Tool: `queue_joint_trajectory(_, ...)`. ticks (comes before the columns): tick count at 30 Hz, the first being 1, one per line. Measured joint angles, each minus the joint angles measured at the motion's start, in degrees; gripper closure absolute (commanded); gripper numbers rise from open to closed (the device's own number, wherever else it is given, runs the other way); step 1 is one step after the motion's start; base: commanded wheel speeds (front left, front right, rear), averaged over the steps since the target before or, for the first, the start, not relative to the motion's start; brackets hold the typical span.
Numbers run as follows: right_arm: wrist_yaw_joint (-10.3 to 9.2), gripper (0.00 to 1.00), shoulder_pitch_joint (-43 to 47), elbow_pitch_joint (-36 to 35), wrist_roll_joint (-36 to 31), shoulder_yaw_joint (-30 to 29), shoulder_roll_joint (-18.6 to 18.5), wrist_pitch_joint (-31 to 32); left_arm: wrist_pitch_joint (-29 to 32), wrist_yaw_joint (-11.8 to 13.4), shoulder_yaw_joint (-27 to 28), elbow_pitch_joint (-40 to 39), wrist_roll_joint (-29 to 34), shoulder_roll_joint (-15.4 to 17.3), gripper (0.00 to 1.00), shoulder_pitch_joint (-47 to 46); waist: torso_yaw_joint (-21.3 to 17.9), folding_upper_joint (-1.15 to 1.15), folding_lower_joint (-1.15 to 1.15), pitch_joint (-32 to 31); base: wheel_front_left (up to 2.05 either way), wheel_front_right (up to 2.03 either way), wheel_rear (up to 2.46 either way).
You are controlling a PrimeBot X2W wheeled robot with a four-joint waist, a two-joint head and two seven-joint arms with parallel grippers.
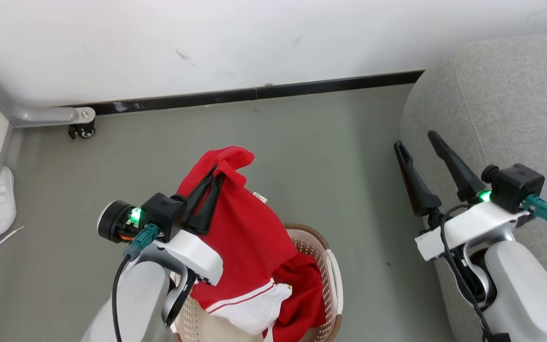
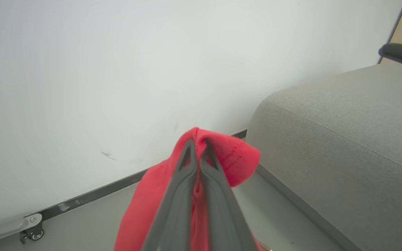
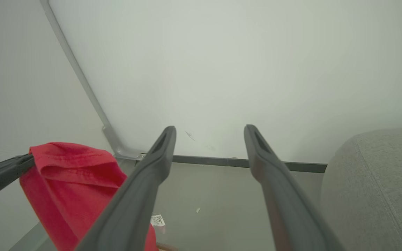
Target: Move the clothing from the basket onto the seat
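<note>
Presently a red garment (image 1: 245, 228) is held pinched in the closed left gripper (image 1: 216, 178), hung lengthwise down over the basket (image 1: 335, 275), while the grey seat (image 1: 501, 95) is found well to its right, nearer the spread, empty right gripper (image 1: 416, 140).

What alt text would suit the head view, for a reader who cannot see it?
The robot's left gripper, shut on a bright red fabric garment with a white striped hem, holds it up over a cream perforated plastic basket. The right gripper stands open by a large grey upholstered seat.
</note>
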Motion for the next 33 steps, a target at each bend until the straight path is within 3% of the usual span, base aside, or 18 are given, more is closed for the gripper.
queue_joint_trajectory(20,0.00,0.00,4.2,1.1,2.8,7.4,-2.8,0.0,0.1,-0.7,-2.0,-1.2,-1.8,0.0,1.00,-0.1,2.3,0.00,0.00,-5.9,0.00,0.00,0.00)
queue_joint_trajectory(33,0.00,0.00,4.3,1.7,5.0,21.0,-5.0,0.0,2.0,-1.1,-4.4,-2.5,-3.8,0.0,1.00,-1.2,3.6,0.00,0.00,-8.0,0.00,0.00,0.00)
